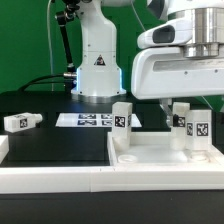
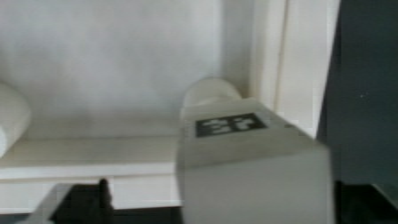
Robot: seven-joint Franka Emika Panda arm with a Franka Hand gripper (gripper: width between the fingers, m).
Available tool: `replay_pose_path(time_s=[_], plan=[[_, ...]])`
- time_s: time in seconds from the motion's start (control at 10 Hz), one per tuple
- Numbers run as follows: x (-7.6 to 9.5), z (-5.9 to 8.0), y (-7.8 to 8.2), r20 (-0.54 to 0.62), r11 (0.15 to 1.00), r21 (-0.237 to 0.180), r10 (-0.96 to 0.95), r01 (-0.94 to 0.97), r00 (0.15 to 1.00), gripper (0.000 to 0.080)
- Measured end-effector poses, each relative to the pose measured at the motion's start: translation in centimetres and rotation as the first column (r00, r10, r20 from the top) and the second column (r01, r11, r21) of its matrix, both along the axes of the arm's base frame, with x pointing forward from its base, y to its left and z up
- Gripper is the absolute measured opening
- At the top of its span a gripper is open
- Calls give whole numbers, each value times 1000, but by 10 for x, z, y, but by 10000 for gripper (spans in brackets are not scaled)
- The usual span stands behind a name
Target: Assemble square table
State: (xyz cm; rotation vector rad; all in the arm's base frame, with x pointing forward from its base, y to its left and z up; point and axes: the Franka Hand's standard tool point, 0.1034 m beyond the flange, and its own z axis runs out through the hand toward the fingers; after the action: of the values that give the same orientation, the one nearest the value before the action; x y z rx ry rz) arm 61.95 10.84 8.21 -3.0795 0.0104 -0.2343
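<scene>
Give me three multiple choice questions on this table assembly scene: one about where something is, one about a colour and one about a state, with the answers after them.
1. Where is the marker board?
A. hanging from a cable
B. flat on the black table, in front of the robot's base
C. propped upright on a shelf

2. What colour is the square slab?
A. white
B. red
C. black

3. How is the lone leg at the exterior view's left?
A. standing upright
B. lying on its side
C. hanging in the air

Answers:
1. B, since it lies flat on the dark surface before the base.
2. A, since it shows white against the black table.
3. B, since its long side rests on the table.
</scene>
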Motion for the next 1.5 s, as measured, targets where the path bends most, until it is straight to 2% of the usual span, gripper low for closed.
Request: replay_pose_path(time_s=[0.1,0.2,0.3,0.6,0.7,0.9,1.5], plan=[[0,0,0,-1,1000,0,-2,2,1000,517],[0,-1,0,-1,1000,0,-3,3,1000,377],[0,-1,-1,-1,1000,1,-8,8,1000,290],[0,-1,-1,-5,997,11,-80,80,997,290],[4,-1,-1,-16,979,37,-201,202,979,290],[10,-2,-2,-41,893,84,-440,442,897,290],[16,-3,-6,-53,726,130,-675,676,736,290]])
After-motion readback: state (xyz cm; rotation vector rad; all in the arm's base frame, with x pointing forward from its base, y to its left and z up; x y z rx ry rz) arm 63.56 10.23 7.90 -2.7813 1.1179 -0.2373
